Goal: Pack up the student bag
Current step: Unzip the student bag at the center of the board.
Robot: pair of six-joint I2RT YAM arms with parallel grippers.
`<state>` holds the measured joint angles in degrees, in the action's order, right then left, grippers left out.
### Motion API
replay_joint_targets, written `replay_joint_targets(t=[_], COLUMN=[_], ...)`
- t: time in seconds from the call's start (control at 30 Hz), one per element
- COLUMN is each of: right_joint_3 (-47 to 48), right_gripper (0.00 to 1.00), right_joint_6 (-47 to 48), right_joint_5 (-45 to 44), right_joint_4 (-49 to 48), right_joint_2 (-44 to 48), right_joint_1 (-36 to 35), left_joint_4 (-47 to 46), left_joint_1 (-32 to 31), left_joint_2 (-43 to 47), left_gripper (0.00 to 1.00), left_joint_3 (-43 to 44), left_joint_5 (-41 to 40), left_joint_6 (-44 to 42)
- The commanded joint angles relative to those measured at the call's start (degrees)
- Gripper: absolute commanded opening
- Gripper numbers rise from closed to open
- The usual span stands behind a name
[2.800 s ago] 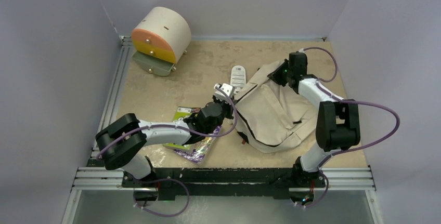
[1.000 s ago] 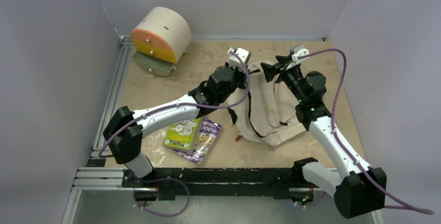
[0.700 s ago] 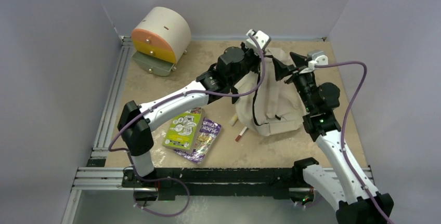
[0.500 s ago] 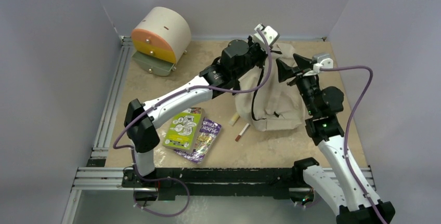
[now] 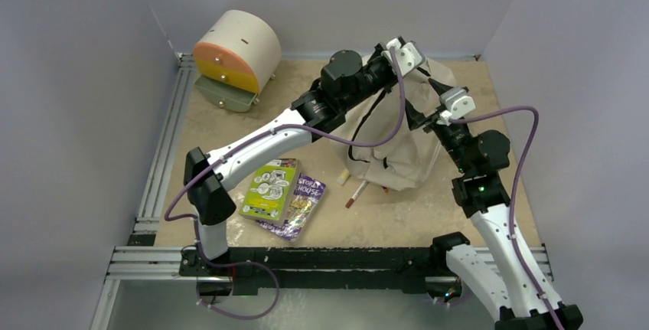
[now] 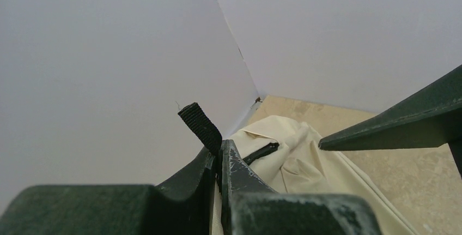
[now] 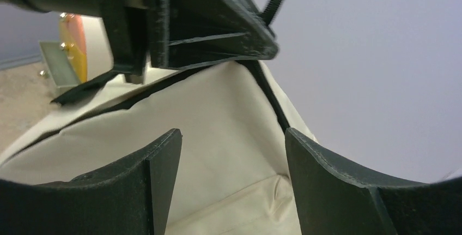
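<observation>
Bag [image 5: 398, 150] stood drawn up tall at the far right of the table [image 5: 306, 93], its top raised and its lower end down by the tabletop. The left gripper [image 6: 219, 156] had its jaws pressed together on the black strap [image 6: 199, 126] at the bag's top, the strap's free end sticking up past the fingertips. The right gripper [image 7: 231, 137] sat just beside it, jaws spread and holding nothing, facing the cream fabric; whether its fingers touched the cloth could not be told. Near the bag's left foot lay a pen [image 5: 357, 192]. Further left lay a green book [image 5: 268, 190] partly over a purple book [image 5: 302, 200]. A drawer unit [image 5: 233, 50] stood at the far left corner, well apart.
</observation>
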<state>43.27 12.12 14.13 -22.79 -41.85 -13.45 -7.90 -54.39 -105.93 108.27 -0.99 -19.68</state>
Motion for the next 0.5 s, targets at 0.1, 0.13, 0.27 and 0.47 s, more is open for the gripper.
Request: replay_joint_targets(t=[0.1,0.13,0.27,0.47], right_joint_3=[5.7,6.2,9.5,12.0], right_gripper=[0.75,0.76,0.78,0.79], right_joint_6=[11.2,11.7,14.3,15.6], right_joint_5=[6.7,5.6,4.0,9.7], right_joint_4=[0.2,0.6,4.4,5.8], right_joint_2=[-1.2,-1.5,-3.3,-4.1], right_joint_1=[0.1,0.1,0.7,3.1], left_joint_4=[-8.4,-8.6,-10.6,-13.1], left_joint_1=[0.0,0.0,0.0,0.1], left_joint_2=[4.4,4.6,6.2,9.4], left_gripper=[0.0,0.0,0.0,0.0], left_joint_3=[8.7,8.8,6.7,3.2], left_joint_5=[5.8,6.4,8.0,8.7], left_joint_6=[-7.7,-7.9,-9.3,-12.5])
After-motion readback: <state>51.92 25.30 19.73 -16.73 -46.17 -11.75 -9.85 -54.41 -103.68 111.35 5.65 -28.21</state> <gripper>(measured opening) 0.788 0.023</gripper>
